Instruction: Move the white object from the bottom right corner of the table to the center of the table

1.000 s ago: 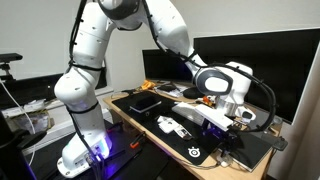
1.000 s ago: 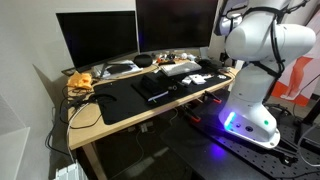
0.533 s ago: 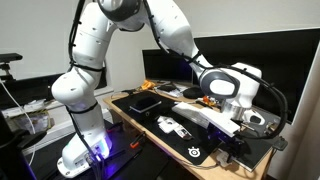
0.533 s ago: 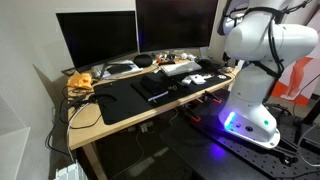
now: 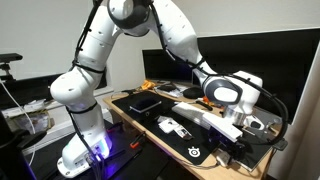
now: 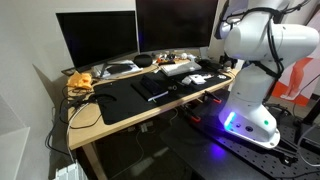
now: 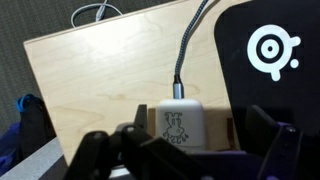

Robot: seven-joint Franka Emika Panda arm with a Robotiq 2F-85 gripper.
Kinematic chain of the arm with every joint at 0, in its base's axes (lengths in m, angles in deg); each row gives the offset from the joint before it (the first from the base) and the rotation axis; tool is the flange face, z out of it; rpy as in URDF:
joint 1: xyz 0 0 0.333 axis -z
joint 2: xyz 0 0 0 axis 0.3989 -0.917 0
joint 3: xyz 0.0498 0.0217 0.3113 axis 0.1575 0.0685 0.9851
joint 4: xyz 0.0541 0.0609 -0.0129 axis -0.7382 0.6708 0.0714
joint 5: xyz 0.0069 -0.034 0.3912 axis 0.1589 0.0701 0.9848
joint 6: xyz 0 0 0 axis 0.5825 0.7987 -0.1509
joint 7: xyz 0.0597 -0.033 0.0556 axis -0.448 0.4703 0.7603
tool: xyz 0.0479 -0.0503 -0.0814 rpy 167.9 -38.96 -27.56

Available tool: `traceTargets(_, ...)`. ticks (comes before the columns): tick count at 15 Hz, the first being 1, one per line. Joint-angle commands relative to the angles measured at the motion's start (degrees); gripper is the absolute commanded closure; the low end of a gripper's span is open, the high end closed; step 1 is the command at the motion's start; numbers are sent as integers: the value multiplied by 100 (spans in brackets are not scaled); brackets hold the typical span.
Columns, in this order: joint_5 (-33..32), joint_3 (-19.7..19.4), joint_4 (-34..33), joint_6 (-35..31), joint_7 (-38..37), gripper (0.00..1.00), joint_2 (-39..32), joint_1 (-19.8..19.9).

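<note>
Here we are right over the white object (image 7: 182,122), a small blocky plug-like piece lying on bare wood at the table (image 7: 90,85) edge, just beside the black mat (image 7: 275,95) with its round white logo (image 7: 268,50). It looks light and rigid to us, smooth hard plastic that could slip under a loose pinch, so we'd take it across its two flat sides, low on the body. The catch is the braided cable (image 7: 186,55) running out of its far end. That cable will likely drag and tug as the block travels, and it may twist the piece in the grip. The gripper (image 7: 195,128) straddles the object, jaws apart, a dark finger on either side with a sliver of wood showing between each finger and the block, so nothing is clamped yet. In the first exterior view the block itself is visible, just below the gripper (image 5: 234,123) down low at the desk corner. Out toward the centre it gets crowded: a long white keyboard (image 5: 203,113), a larger white item (image 5: 172,125) with dark marks, a dark tablet (image 5: 145,102), and the big monitor (image 5: 262,60) behind. We judge that the carry needs height to clear the keyboard, and an open patch of mat to land on.
</note>
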Motion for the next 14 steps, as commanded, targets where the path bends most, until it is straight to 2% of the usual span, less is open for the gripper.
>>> traceTargets(1,-19,138,-246,144,-17,0,-163,215)
traceTargets(6,-1,204,-251,155,61,0,-157,425)
traceTargets(14,34,444,-225,117,104,0,-160,538)
